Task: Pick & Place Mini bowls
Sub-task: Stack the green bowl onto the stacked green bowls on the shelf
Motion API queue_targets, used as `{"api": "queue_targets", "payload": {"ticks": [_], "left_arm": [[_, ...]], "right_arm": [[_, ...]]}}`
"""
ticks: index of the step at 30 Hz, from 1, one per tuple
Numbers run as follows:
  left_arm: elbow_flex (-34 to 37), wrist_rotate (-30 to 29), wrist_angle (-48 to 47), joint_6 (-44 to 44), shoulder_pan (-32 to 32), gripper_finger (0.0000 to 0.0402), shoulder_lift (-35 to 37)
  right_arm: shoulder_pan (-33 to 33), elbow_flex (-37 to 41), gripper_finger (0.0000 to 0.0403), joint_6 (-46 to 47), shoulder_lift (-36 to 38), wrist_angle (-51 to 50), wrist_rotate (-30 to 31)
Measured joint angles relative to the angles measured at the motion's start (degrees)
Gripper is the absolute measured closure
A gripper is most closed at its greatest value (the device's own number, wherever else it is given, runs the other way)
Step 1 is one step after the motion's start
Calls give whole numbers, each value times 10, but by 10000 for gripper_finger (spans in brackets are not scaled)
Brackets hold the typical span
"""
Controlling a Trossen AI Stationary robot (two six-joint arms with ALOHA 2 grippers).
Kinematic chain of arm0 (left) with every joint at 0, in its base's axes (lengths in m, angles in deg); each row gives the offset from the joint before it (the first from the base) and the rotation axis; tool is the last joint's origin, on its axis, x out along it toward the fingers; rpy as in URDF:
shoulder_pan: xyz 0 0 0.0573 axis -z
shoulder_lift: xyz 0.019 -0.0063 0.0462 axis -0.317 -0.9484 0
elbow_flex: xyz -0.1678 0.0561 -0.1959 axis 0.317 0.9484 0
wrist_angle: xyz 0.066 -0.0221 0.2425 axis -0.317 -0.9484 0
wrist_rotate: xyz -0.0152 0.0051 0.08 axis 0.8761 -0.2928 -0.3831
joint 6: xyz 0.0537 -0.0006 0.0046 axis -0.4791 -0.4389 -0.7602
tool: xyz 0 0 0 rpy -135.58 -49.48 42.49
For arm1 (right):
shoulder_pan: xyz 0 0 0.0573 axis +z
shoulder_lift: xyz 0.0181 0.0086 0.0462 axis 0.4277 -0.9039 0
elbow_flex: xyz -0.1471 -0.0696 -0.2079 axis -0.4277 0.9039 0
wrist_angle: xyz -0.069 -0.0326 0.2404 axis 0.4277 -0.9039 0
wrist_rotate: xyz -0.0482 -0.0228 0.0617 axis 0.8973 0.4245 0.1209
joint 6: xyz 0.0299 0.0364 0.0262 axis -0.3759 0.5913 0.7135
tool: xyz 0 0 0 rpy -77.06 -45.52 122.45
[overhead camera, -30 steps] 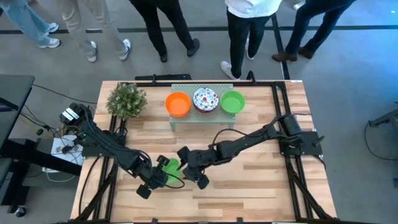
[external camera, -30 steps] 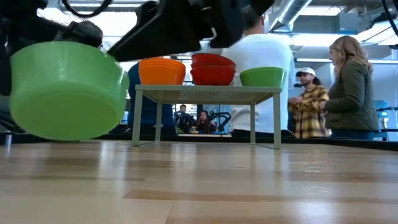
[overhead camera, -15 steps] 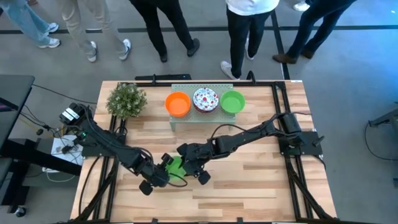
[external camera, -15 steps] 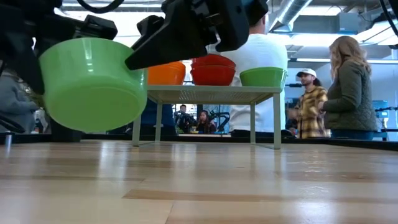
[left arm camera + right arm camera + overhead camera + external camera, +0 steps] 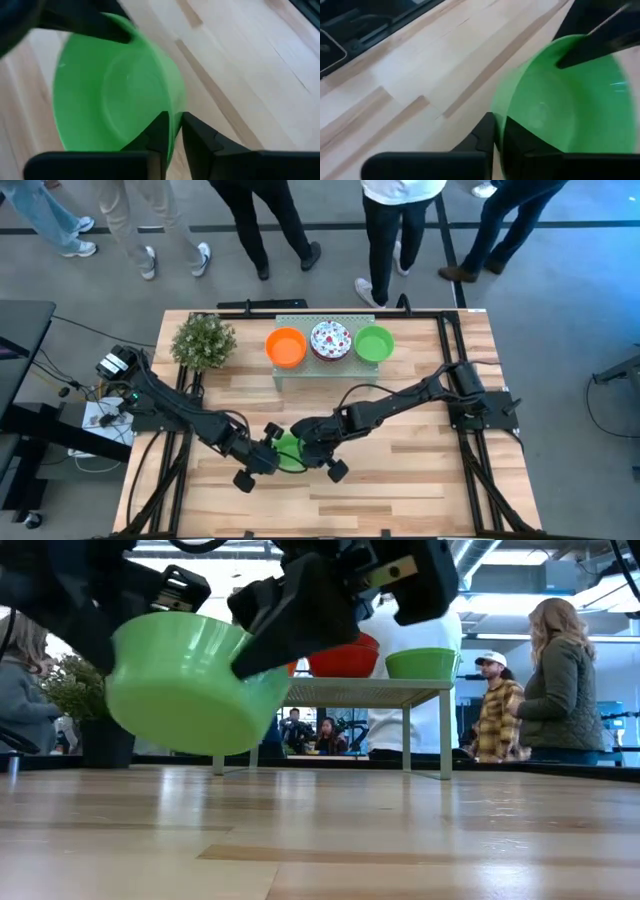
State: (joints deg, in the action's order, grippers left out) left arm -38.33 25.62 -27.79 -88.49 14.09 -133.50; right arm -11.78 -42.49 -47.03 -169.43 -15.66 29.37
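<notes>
A bright green mini bowl [image 5: 288,450] hangs in the air over the table's near middle, between my two grippers; it shows large in the low view [image 5: 190,690]. My left gripper [image 5: 264,458] is shut on its left rim. My right gripper [image 5: 312,452] is shut on its right rim. On the pale green mesh rack [image 5: 330,368] at the far middle stand orange bowls [image 5: 286,346], white red-speckled bowls [image 5: 331,339] and green bowls [image 5: 374,343]. My left gripper pinches the bowl's rim [image 5: 172,117], one finger inside the bowl and one outside. It comes from the table's left side. The bowl is lifted clear of the table and tilted. My right gripper pinches the opposite rim [image 5: 498,116], one finger inside the bowl and one outside. It comes from the table's right side. The bowl hangs clear of the table between both grippers.
A bushy potted plant [image 5: 203,340] stands at the far left beside the rack. Several people stand beyond the table's far edge [image 5: 565,680]. Bare wooden table [image 5: 420,480] lies at the near right and near left.
My left gripper has carried the green bowl toward the table's right edge and the bowl has tipped. My right gripper has come against the bowl's right rim and moved along with it.
</notes>
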Motion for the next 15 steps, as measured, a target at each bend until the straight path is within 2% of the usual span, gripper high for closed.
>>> {"api": "queue_targets", "payload": {"ticks": [5,9,12,15], "left_arm": [[0,-15,22,39,-6,305,1],[0,-40,50,45,-4,259,1],[-1,-60,65,46,-3,237,1],[-1,-111,65,57,-2,228,1]], "right_arm": [[6,1,392,15,-1,-7,1],[11,0,397,90,0,-3,13],[27,0,399,190,0,-15,80],[55,-1,397,279,1,-48,162]]}}
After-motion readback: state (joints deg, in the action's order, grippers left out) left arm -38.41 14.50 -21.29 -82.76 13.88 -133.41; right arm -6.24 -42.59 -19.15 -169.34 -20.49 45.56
